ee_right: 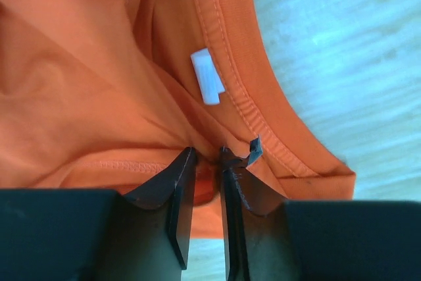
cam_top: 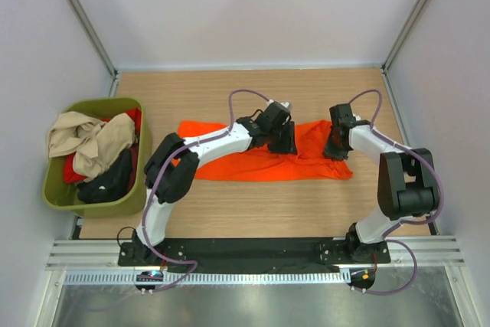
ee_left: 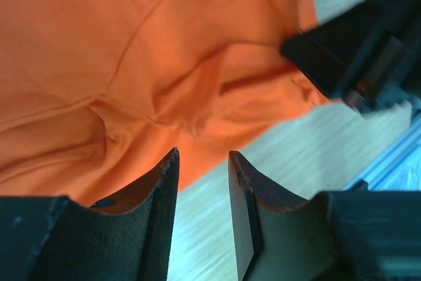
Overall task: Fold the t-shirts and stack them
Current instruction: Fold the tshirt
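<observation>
The orange t-shirt [cam_top: 260, 165] lies spread and wrinkled across the middle of the wooden table. My left gripper [cam_top: 282, 143] hangs over its near edge [ee_left: 131, 77]; in the left wrist view the gripper [ee_left: 202, 156] is open with the shirt's edge and bare wood between its fingers. My right gripper [cam_top: 335, 149] is at the shirt's right end, near the round neck [ee_right: 230, 51] and its white label [ee_right: 208, 77]. In the right wrist view the gripper [ee_right: 206, 153] is still part open around a fold of orange cloth. Beige [cam_top: 84, 139], red [cam_top: 73, 168] and black [cam_top: 107, 181] t-shirts lie bundled in the tub.
The olive-green tub [cam_top: 53, 197] stands at the table's left edge. The right arm's dark gripper body [ee_left: 355, 51] shows at the upper right of the left wrist view, close to my left fingers. White walls enclose the table on three sides.
</observation>
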{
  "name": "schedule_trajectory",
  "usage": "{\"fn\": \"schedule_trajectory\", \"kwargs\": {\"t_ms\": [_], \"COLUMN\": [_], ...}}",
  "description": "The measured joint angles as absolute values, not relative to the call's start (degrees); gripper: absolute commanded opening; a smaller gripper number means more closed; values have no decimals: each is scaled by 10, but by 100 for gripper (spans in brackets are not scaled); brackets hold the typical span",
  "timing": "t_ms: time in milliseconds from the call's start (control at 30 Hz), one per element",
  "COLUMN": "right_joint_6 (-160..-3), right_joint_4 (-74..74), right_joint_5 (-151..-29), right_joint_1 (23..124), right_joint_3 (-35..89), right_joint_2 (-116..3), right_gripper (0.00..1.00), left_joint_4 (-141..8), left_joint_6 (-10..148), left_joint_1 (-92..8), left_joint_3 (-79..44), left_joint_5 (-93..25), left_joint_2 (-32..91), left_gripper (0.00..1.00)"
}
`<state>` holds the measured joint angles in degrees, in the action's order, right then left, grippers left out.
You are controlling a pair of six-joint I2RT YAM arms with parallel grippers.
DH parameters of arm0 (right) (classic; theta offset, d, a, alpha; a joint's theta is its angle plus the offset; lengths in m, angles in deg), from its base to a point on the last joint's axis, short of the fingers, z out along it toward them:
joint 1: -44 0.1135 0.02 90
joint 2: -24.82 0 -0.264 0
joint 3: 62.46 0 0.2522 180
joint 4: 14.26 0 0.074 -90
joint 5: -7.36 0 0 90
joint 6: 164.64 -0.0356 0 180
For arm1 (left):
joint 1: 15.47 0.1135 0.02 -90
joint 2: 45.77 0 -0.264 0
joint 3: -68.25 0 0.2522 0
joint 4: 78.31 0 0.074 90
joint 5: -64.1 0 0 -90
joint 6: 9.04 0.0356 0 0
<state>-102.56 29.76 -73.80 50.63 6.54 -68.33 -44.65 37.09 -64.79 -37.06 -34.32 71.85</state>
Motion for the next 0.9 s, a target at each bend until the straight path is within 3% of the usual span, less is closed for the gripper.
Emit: {"fn": "schedule_trajectory", "kwargs": {"t_ms": [367, 900], "right_joint_6": [-1042, -1041], "right_joint_4": [301, 305], "right_joint_5": [-738, -738], "right_joint_1": [506, 506], "right_joint_3": [-14, -35], "right_joint_2": [-565, -531], "right_gripper": [36, 26], "left_joint_4": [-446, -446], "left_joint_6": [357, 348], "left_joint_1": [-665, -687], "left_joint_3": [-385, -386], "left_joint_5": [-295, -296], "left_joint_2": [758, 758], "left_gripper": [38, 39]}}
